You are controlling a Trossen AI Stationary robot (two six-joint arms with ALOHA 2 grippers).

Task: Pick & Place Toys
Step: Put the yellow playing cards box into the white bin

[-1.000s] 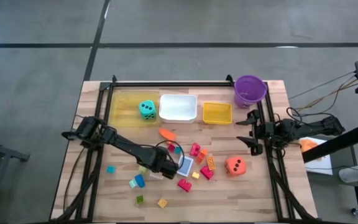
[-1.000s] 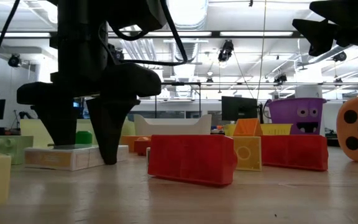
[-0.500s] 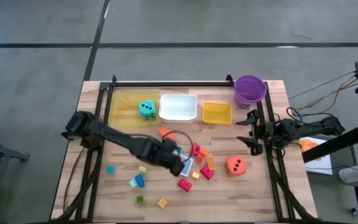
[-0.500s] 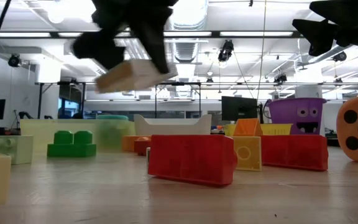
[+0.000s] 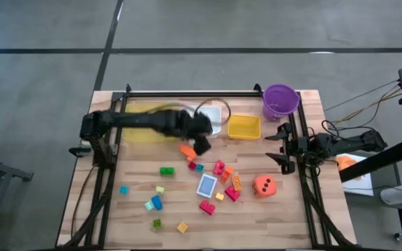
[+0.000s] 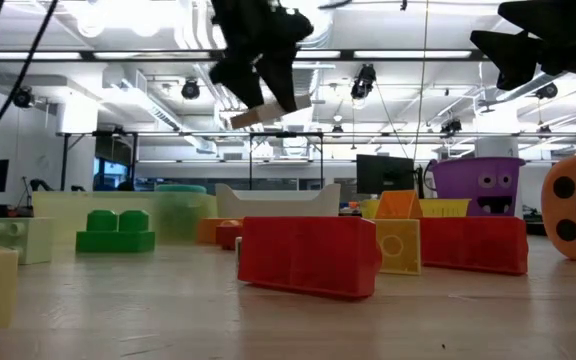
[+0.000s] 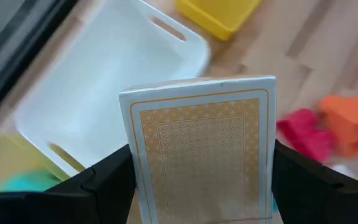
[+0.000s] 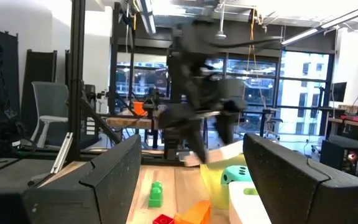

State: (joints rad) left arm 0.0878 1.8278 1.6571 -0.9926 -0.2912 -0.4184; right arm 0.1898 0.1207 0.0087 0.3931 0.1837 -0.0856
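An orange card pack (image 7: pixel 201 149) with a patterned back is clamped between the left gripper's (image 5: pixel 201 136) jaws, raised above the table beside the white tray (image 7: pixel 98 93). It looks light, stiff and smooth, so it is best held across its flat faces. No writing is readable. The right gripper (image 5: pixel 283 148) waits at the table's right edge, jaws apart and empty.

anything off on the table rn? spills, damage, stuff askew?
Nothing damaged or spilled. Blocks lie scattered loose on the wood, as expected mid-sort. Left gripper holds an orange card deck above the table beside the white tray; right gripper waits at the table's edge.
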